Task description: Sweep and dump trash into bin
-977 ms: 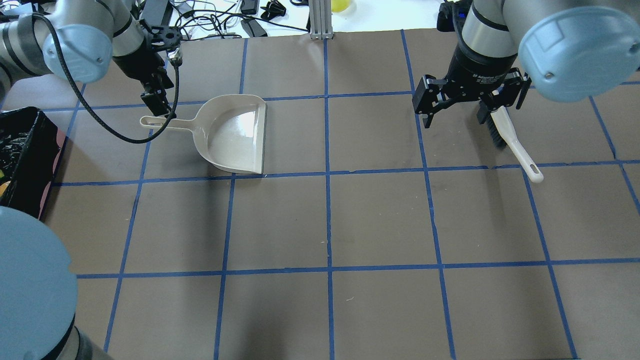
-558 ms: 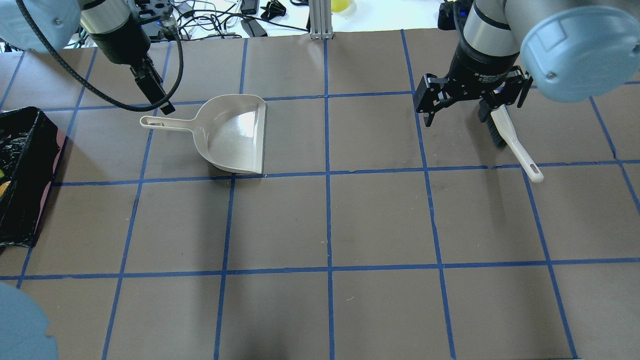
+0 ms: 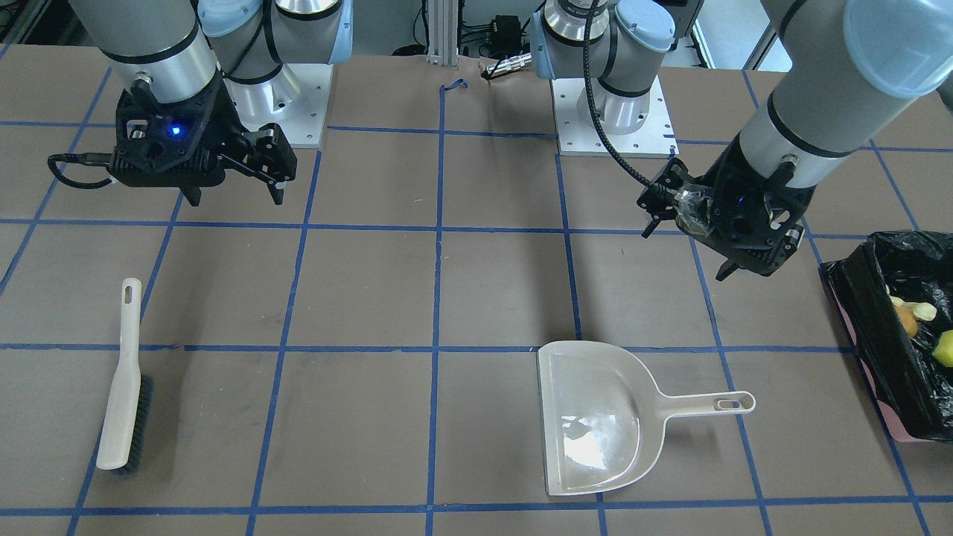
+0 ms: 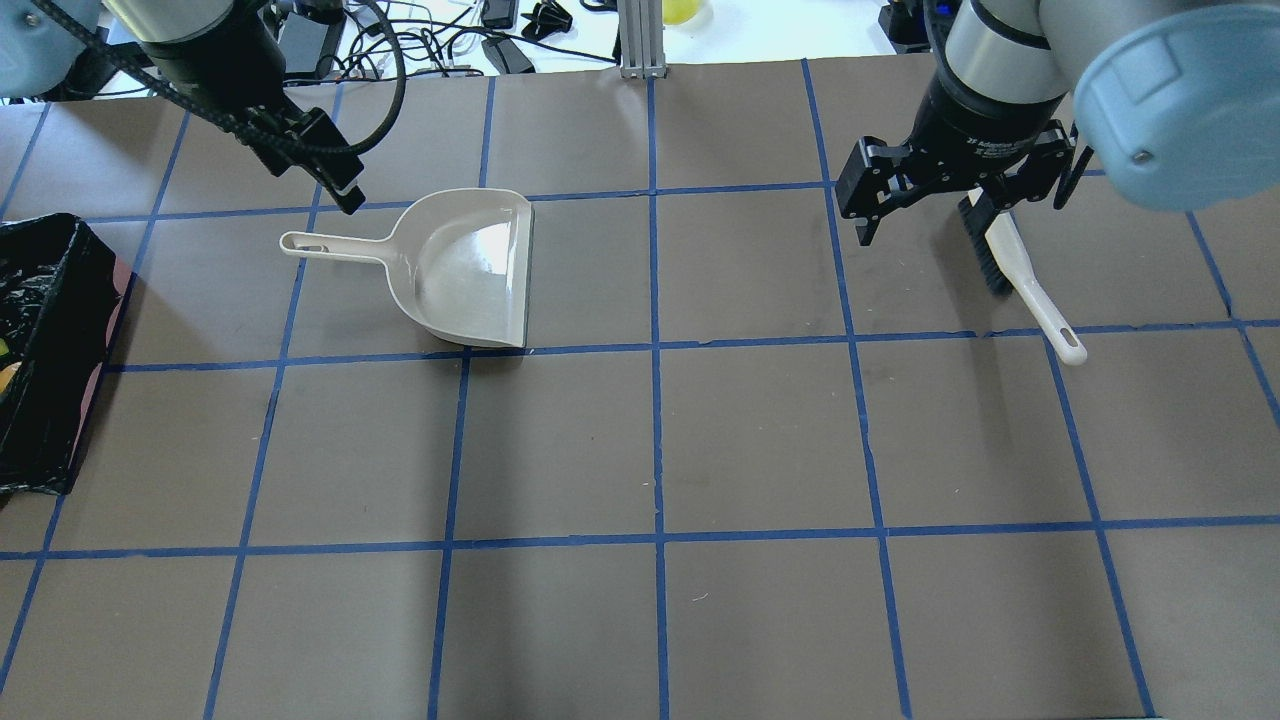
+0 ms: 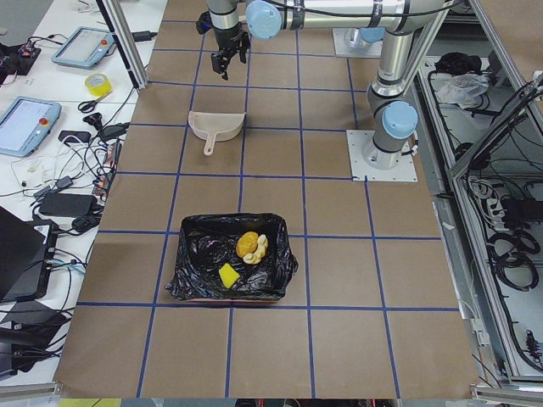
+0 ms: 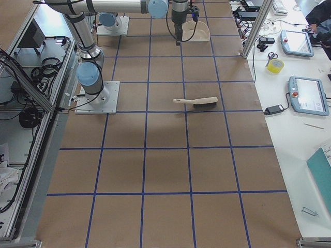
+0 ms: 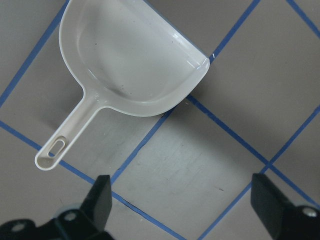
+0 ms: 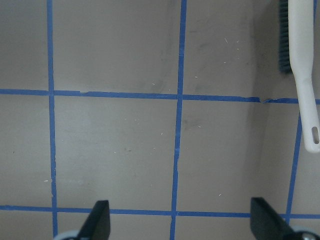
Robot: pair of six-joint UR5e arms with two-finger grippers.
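The trash lies inside the bin (image 5: 191, 280): a golden-brown lump (image 5: 247, 245), a pale yellow peel (image 5: 261, 248) and a bright yellow wedge (image 5: 229, 274). The bin, lined with a black bag, stands at the table's left end (image 4: 50, 330) (image 3: 867, 320). My left gripper (image 7: 182, 210) (image 4: 340, 190) is open and empty, hovering just beyond the handle of the beige dustpan (image 4: 465, 270) (image 7: 130, 65). My right gripper (image 4: 915, 225) (image 8: 182, 225) is open and empty above the table, beside the beige brush (image 4: 1020, 275) (image 8: 302, 60).
The dustpan (image 3: 595, 417) lies flat, looks empty, handle towards the bin. The brush (image 3: 123, 387) lies flat on the right half. Cables and devices crowd the bench beyond the far edge (image 4: 430, 40). A metal post (image 4: 640, 40) stands at the far middle.
My left arm has swung up and back, and its gripper has drifted a little right of the dustpan handle. My right gripper has risen slightly. Dustpan and brush have not moved.
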